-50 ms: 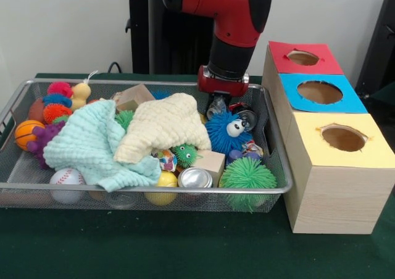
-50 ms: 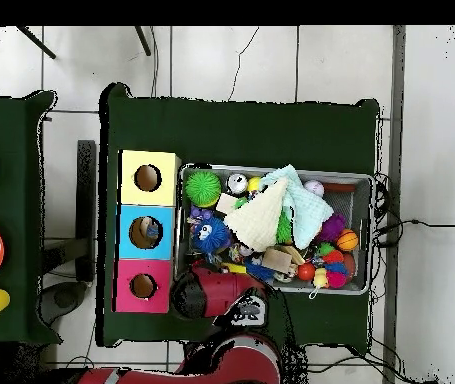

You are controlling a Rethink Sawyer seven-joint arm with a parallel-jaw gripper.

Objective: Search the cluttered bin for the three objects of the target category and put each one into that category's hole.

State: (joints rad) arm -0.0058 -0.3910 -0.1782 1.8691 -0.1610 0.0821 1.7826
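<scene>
Green table [image 1: 154,248] carries a mesh bin [image 1: 271,149] and, beside it, a box with red [image 1: 302,57], blue [image 1: 320,92] and yellow [image 1: 343,137] holes. Front row of the bin: baseball [image 1: 66,178], can [image 1: 195,178], green spiky ball [image 1: 247,174]. The target category is not stated, so its three objects cannot be named. The gripper [image 1: 217,106] sits low at the bin's far side, just behind the blue furry toy [image 1: 226,131]; whether the fingers are released or clenched cannot be told.

Procedure: descend vertically, grip one item only, and lift clear of the two cloths [image 1: 166,124] before moving to the box.

The overhead view shows something inside the blue hole [image 2: 148,232]; the front view does not.
</scene>
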